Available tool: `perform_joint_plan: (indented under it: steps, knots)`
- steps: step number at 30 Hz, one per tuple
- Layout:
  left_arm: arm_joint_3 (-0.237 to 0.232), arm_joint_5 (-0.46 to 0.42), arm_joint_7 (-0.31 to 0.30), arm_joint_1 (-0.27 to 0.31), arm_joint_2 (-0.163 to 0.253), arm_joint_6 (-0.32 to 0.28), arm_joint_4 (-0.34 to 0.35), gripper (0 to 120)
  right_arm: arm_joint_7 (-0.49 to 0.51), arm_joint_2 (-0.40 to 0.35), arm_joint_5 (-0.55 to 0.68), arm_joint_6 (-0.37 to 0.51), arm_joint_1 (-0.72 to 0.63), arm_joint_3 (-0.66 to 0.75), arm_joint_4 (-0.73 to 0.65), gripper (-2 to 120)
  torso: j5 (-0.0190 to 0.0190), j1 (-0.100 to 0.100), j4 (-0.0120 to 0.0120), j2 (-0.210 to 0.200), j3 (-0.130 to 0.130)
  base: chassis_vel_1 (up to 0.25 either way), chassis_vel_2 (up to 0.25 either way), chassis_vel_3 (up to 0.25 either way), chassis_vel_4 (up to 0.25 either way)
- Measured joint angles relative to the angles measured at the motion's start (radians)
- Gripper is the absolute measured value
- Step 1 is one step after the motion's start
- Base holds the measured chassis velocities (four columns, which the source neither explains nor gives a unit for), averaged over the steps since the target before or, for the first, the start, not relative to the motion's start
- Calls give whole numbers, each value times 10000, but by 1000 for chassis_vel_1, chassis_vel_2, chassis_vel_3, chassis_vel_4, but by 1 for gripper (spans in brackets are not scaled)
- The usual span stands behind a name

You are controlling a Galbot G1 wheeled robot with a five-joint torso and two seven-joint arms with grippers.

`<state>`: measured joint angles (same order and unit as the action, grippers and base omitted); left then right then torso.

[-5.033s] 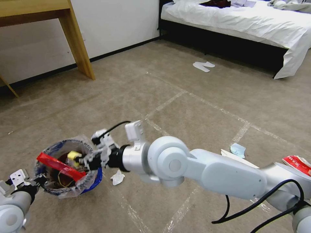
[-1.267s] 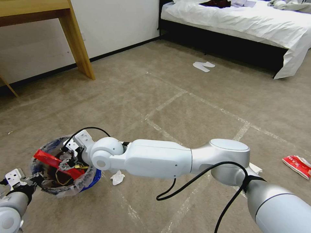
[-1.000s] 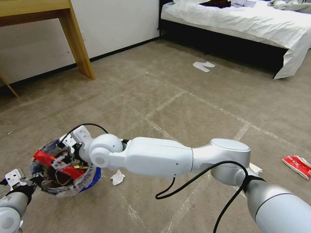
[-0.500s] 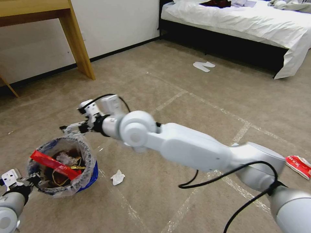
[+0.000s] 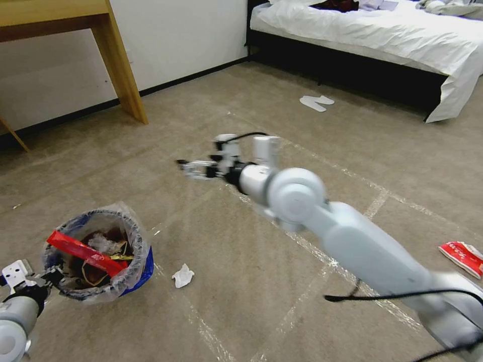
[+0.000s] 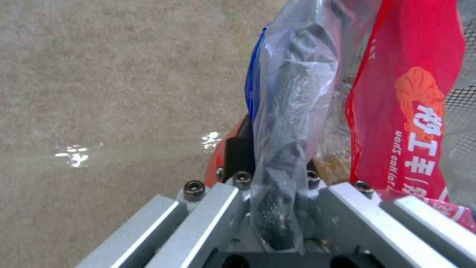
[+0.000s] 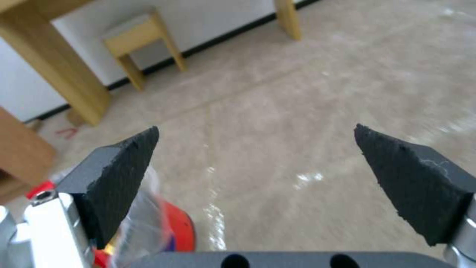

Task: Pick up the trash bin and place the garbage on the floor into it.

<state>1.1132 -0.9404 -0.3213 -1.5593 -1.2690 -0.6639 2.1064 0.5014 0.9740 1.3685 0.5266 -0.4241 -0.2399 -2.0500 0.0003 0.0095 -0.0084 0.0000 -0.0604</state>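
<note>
At about 8 o'clock in the head view, nearest the robot, the left hand (image 5: 37, 284) is clamped on the bagged rim of the trash bin (image 5: 132, 236), one finger (image 6: 238, 158) outside its red wall. The bin holds a red wrapper strip (image 5: 80, 251) lying across dark litter. Just beside it, toward 4 o'clock, a crumpled white tissue (image 5: 182, 276) lies on the carpet (image 5: 211, 120). At 3 o'clock a red-white packet (image 5: 463, 257) lies well apart from the bin. Farther out, near centre, the right hand (image 5: 182, 165) hangs in the air, its fingers (image 7: 119, 167) spread wide with nothing between them. Between 1 and 2 o'clock a white scrap (image 5: 316, 102) lies near the bed (image 5: 362, 30).
</note>
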Motion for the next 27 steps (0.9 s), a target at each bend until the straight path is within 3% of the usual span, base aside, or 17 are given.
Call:
perform_joint_plan:
  steps: [6, 12, 20, 27]
  knots:
    - [-54, 91, 10, -2, -108, -5, -26, 0, 205, -597, -296, 51, -891, 262, -532, 100, -1, 0, 1, 0, 0, 0, 0, 0, 0]
    - [-47, 146, 21, 0, -112, -5, -78, 0, 998, -901, -366, 676, -1721, 262, -889, 100, -2, 0, 2, 0, -1, 0, 0, 0, 0]
    - [-36, 221, 54, -8, -69, -6, -136, 0, 1692, -895, 300, 1184, -2295, 15, -1087, 100, -3, 0, 2, 0, 0, 0, 0, 0, 0]
    - [-45, 286, 61, -12, -145, -2, -145, 0, 2260, -464, 1078, 1783, -2358, -542, -774, 100, -4, 0, 3, 0, 0, 0, 0, 0, 0]
